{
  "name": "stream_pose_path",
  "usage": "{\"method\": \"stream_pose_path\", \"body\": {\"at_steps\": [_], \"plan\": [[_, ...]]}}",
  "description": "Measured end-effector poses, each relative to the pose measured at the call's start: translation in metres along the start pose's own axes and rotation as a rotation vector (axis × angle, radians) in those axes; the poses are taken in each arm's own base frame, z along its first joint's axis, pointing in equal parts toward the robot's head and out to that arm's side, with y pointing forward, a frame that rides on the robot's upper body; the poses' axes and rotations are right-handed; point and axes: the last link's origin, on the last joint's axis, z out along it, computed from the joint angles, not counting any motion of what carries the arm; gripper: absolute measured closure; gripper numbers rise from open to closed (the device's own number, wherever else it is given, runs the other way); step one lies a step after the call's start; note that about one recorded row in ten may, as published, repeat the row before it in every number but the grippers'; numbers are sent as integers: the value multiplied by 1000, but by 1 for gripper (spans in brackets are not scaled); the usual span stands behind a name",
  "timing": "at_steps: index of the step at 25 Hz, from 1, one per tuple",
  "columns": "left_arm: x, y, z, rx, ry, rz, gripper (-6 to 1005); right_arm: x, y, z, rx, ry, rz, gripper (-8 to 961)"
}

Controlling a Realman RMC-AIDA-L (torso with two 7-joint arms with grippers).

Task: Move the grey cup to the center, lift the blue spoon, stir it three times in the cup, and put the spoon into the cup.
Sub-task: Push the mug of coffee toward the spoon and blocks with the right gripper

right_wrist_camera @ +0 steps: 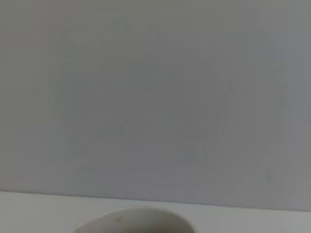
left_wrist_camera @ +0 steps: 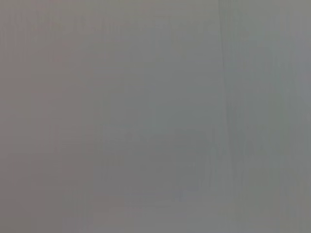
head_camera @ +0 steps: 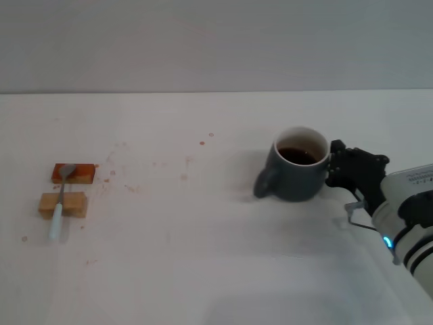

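The grey cup (head_camera: 296,175) stands upright right of the table's middle, its handle pointing left, with dark liquid inside. Its pale rim also shows close up in the right wrist view (right_wrist_camera: 131,221). My right gripper (head_camera: 334,164) is right against the cup's right side. Its black fingers (head_camera: 336,146) are closed together and reach only the cup's right flank. The blue spoon (head_camera: 59,203) lies far left across two small blocks, bowl towards the back and pale blue handle towards the front. My left gripper is out of view.
An orange-brown block (head_camera: 74,173) and a tan block (head_camera: 63,204) lie under the spoon at the far left. Small brown stains (head_camera: 183,176) dot the white table (head_camera: 203,271). The left wrist view shows only a plain grey surface.
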Motion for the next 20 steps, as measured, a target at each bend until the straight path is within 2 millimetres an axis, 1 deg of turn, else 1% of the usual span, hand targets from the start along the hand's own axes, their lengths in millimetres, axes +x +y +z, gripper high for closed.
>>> {"method": "stream_pose_path", "body": {"at_steps": [2,5,7,15,17,18,20], "plan": [[0,0,0,0,0,0,219,-2,8,1,-29,-5,1,954],[0,0,0,-2,2,-1,221,-3,13,2,-47,-6,1,954],[1,1,1,-2,3,-1,221,-4,21,4,-74,-1,-2,954],[1,1,2,-4,7,-2,225,-7,36,11,-120,23,5,954],[1,1,2,-4,7,-3,226,-9,45,13,-159,35,-6,954],[1,1,2,-4,7,-3,227,-9,45,13,-159,35,-6,954],[1,1,2,-4,7,-3,228,-10,53,14,-187,34,-16,954]]}}
